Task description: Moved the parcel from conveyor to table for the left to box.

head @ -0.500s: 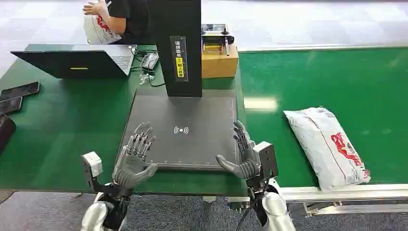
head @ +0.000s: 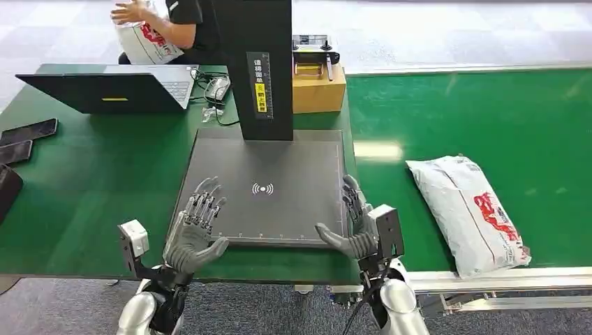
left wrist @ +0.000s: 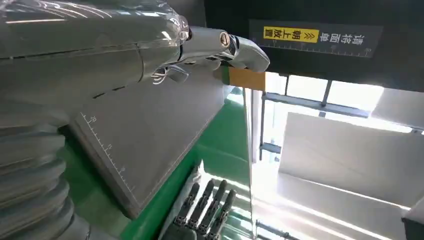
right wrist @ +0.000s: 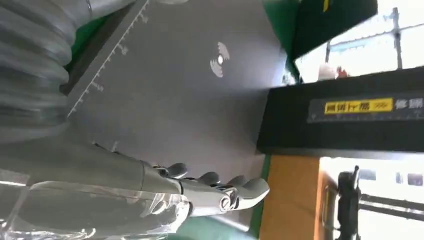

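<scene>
From the head view, you see the left robot hand (head: 193,234) and right robot hand (head: 353,225) empty, fingers spread, at the near edge of the grey pad (head: 269,185). The parcel (head: 469,209) lies on the conveyor (head: 489,112) right of the pad. In the right wrist view, a black post (right wrist: 345,115) stands behind the pad.

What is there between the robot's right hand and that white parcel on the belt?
In the head view, nothing stands between the right hand and the parcel: just the table's edge, then bare green conveyor.
</scene>
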Tool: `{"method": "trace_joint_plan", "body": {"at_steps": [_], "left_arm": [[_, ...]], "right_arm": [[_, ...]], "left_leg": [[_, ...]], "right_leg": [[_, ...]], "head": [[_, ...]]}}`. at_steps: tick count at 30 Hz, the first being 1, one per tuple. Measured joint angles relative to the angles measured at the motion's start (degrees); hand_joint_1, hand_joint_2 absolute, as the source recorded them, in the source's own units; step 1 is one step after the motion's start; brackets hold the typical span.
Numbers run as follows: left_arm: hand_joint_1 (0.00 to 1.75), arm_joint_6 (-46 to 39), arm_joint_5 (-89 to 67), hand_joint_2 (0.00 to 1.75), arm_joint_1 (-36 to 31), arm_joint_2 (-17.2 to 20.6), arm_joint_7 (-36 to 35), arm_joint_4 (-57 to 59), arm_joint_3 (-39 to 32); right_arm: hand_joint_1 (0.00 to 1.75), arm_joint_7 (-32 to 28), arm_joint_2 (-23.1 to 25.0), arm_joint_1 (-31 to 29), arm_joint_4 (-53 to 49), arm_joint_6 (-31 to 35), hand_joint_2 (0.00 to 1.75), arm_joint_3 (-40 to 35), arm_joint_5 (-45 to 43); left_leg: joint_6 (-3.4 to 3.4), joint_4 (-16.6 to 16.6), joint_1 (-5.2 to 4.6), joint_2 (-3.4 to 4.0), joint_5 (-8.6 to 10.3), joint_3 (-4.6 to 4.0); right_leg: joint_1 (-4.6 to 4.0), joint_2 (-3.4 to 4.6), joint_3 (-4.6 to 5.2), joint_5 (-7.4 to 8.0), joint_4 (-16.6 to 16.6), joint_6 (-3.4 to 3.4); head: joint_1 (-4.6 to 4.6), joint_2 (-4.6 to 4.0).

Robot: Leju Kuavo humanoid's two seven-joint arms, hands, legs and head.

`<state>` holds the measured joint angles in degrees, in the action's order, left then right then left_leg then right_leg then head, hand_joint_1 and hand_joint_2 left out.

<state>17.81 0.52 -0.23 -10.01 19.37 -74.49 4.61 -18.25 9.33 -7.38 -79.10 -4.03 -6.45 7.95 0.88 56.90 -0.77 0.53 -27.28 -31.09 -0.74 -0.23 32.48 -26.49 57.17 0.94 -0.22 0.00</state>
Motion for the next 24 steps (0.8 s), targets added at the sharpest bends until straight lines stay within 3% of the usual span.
{"method": "trace_joint_plan", "body": {"at_steps": [9,24], "left_arm": [[0.00,0.07,0.00,1.75,0.03,0.00,0.00,-0.17,-0.24],[0.00,0.39,-0.18,1.75,0.23,0.00,0.44,-0.20,-1.20]], "right_arm": [[0.00,3.04,-0.61,-0.25,-1.81,6.25,1.75,2.74,8.17],[0.00,7.54,-4.74,-2.72,-1.64,15.97,1.75,15.79,26.22]], "left_leg": [[0.00,0.00,0.00,0.00,0.00,0.00],[0.00,0.01,-0.01,-0.02,0.00,0.00]], "right_leg": [[0.01,0.00,0.00,0.00,0.00,0.00],[0.01,-0.02,-0.01,0.01,0.00,-0.01]], "head": [[0.00,0.00],[0.00,0.00]]}}
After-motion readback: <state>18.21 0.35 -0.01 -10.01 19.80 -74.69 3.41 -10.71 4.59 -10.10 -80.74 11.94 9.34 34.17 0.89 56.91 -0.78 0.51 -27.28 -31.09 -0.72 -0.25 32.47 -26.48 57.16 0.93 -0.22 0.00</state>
